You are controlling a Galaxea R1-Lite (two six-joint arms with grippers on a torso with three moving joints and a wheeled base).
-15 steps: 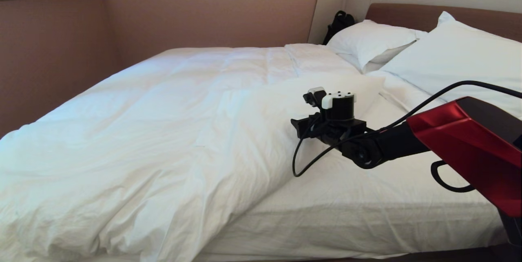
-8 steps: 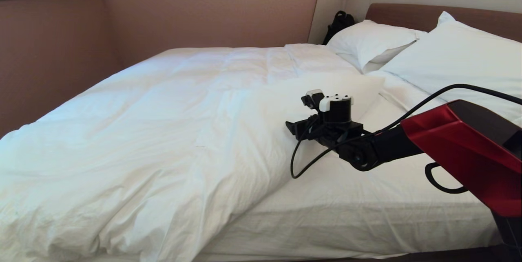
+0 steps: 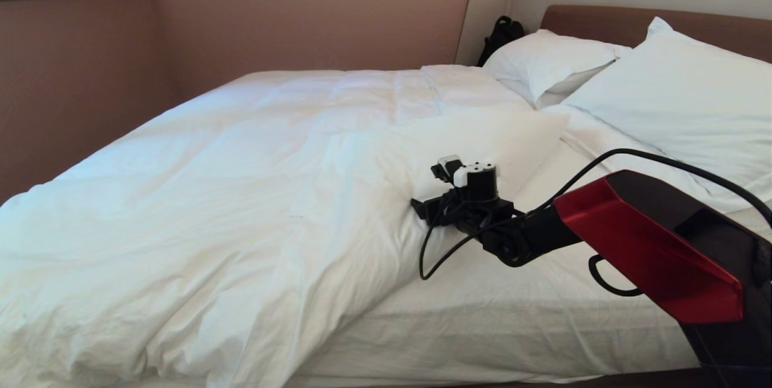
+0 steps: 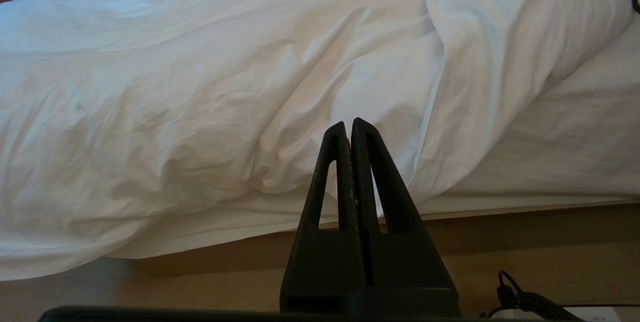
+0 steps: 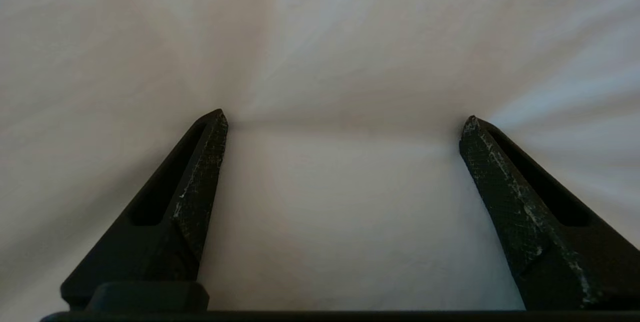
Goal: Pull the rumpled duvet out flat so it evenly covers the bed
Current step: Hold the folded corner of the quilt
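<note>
Now our right gripper [image 3: 422, 210] fingers [image 5: 200, 172] spread against the duvet [image 3: 241, 195], its fold running 7 to 1 o'clock across the bed [image 3: 512, 315], left gripper [image 4: 351, 129] fingers pressed together.

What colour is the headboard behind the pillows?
Brown, inside a beige surround; the headboard shows best in the head view.

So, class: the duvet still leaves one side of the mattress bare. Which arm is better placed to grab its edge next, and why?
Right. The right gripper is open and pressed to the duvet near its folded edge; the left gripper is shut, held level beside the bed.
</note>
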